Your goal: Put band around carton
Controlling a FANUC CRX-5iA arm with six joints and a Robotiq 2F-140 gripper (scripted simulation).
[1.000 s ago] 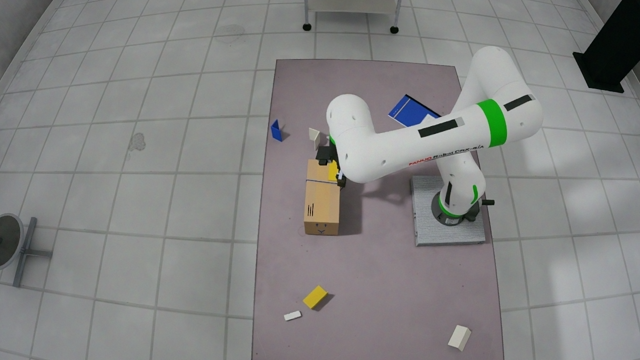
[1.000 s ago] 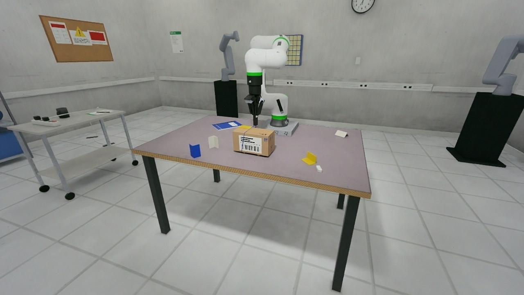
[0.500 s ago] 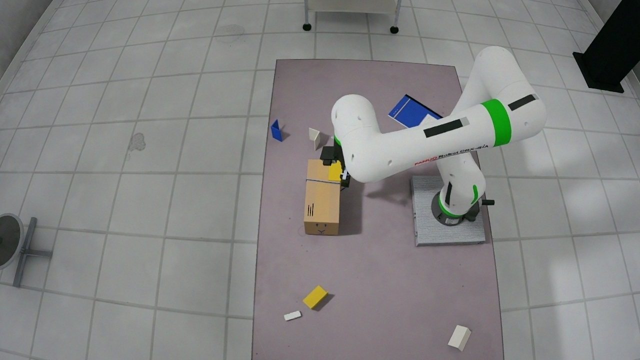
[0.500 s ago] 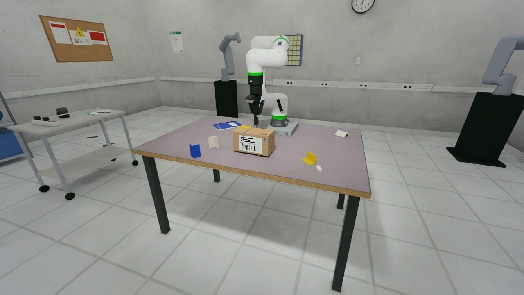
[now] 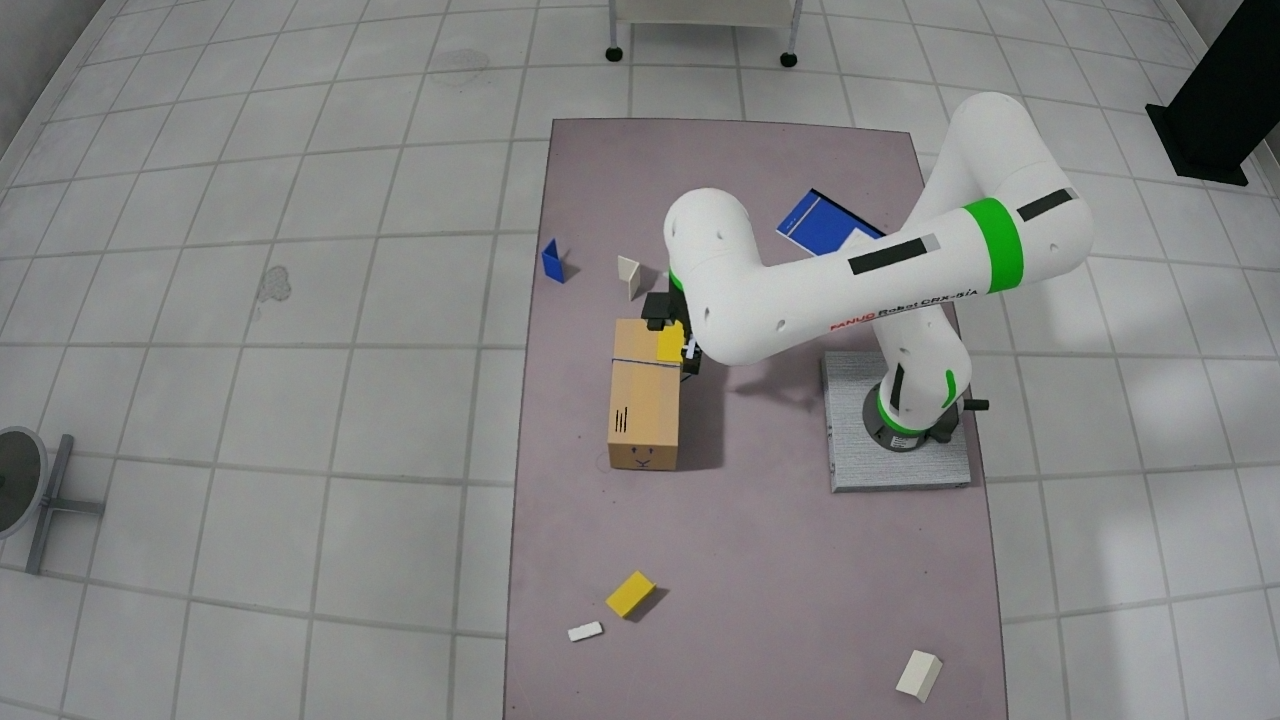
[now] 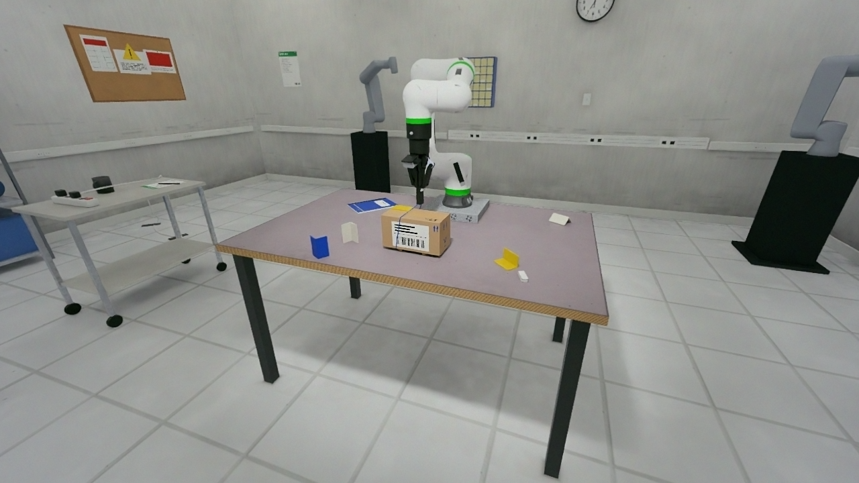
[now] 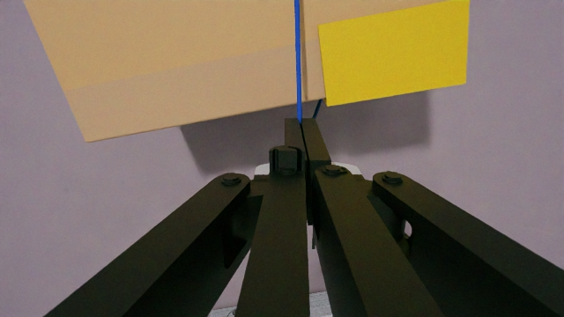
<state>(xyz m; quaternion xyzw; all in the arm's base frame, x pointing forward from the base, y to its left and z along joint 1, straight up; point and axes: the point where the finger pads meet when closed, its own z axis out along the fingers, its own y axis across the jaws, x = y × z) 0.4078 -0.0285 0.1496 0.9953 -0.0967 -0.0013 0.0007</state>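
Observation:
The brown carton (image 5: 644, 394) lies on the mauve table, and it shows in the side view (image 6: 415, 231) resting flat. A yellow corner guard (image 5: 669, 342) sits on its top far-right corner. In the wrist view the guard (image 7: 392, 53) lies just right of the thin blue band (image 7: 298, 57), which crosses the carton (image 7: 176, 66) beside the guard, not over it. My gripper (image 7: 299, 141) is off the carton's right edge, shut on the band. The band runs taut from the carton top into my fingertips, and a second strand slants down behind them. The gripper also shows in the overhead view (image 5: 689, 351).
A blue guard (image 5: 553, 261) and a cream guard (image 5: 630, 275) stand behind the carton. A blue notebook (image 5: 827, 223) lies under my arm. A spare yellow guard (image 5: 630, 593), a small white block (image 5: 584, 631) and a cream block (image 5: 919, 675) lie at the near end.

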